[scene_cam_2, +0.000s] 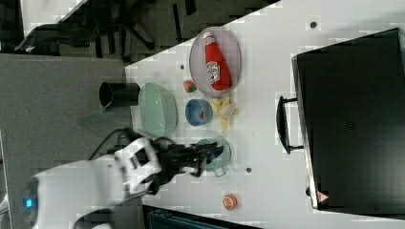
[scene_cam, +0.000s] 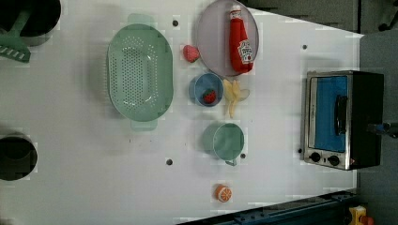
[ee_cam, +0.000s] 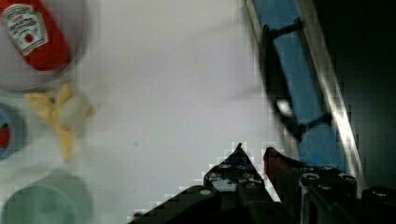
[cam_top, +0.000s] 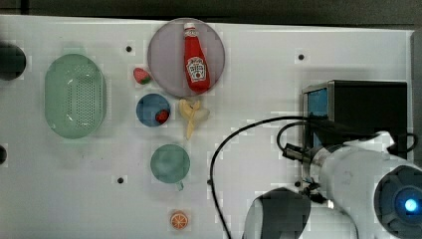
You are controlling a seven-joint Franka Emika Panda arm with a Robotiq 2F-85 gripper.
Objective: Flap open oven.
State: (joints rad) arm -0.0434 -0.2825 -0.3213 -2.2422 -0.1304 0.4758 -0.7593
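Blue-tinted glass fronts the boxy silver-framed toaster oven [scene_cam: 340, 119], which stands at the left view's right edge of the white table [scene_cam: 281, 187], door closed flat against the frame, dark bar handle [scene_cam: 341, 115] across the glass and black knobs [scene_cam: 324, 158] at one end. In the wrist view the black gripper [ee_cam: 252, 156] hangs above bare table just beside the oven's door, its two fingertips [ee_cam: 239, 151] standing a narrow gap apart with nothing between them; no contact with the handle is visible. In the right view the white arm [scene_cam_2: 95, 176] reaches over the table edge, its gripper over the green cup [scene_cam_2: 217, 152].

Other items lie well apart from the oven: a red ketchup bottle [cam_top: 195, 59] on a round grey plate [cam_top: 164, 55], a peeled banana [cam_top: 191, 115], a blue bowl [cam_top: 149, 107] holding a strawberry [cam_top: 162, 116], a green perforated colander [cam_top: 74, 94], and an orange half [cam_top: 179, 219].
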